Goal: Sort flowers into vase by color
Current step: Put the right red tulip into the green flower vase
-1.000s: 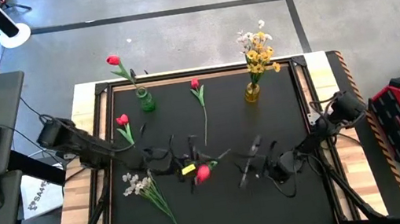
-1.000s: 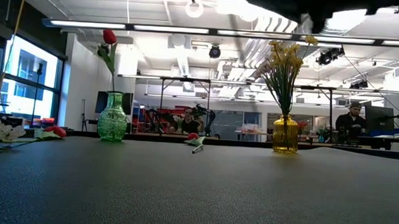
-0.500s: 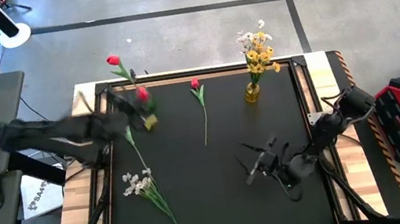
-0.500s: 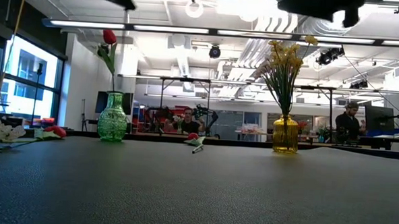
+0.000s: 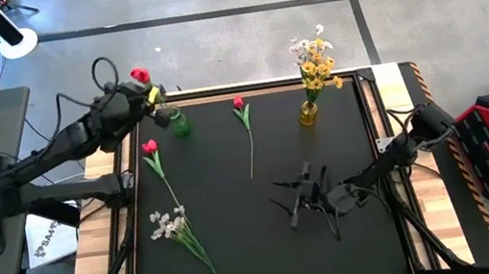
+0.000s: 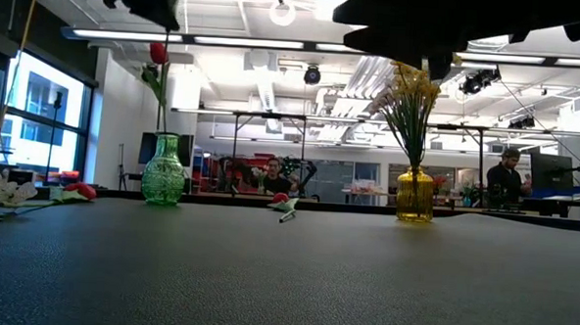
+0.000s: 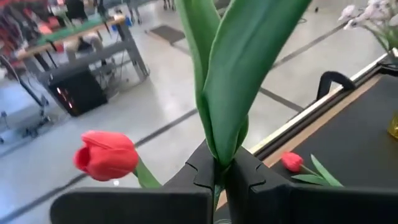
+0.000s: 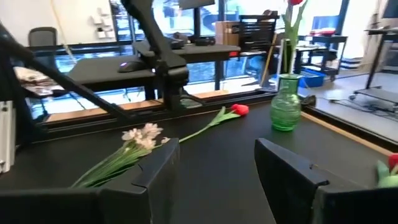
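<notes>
High view: we hold our left gripper (image 5: 150, 101) over the green vase (image 5: 178, 123), where a red tulip (image 5: 139, 75) already stands, red going with red. Two tulips (image 5: 150, 147) and a white spray (image 5: 168, 226) lie on the mat; the yellow vase (image 5: 308, 113) holds the yellow spray.
Low view: green vase left, yellow right, kept apart by colour.
Left wrist: our fingers (image 7: 202, 177) pinch a green stem (image 7: 227, 93) upright for dropping in.
Right wrist: our right gripper (image 8: 214, 177) stands wide and empty, well above the mat, right of its middle.
</notes>
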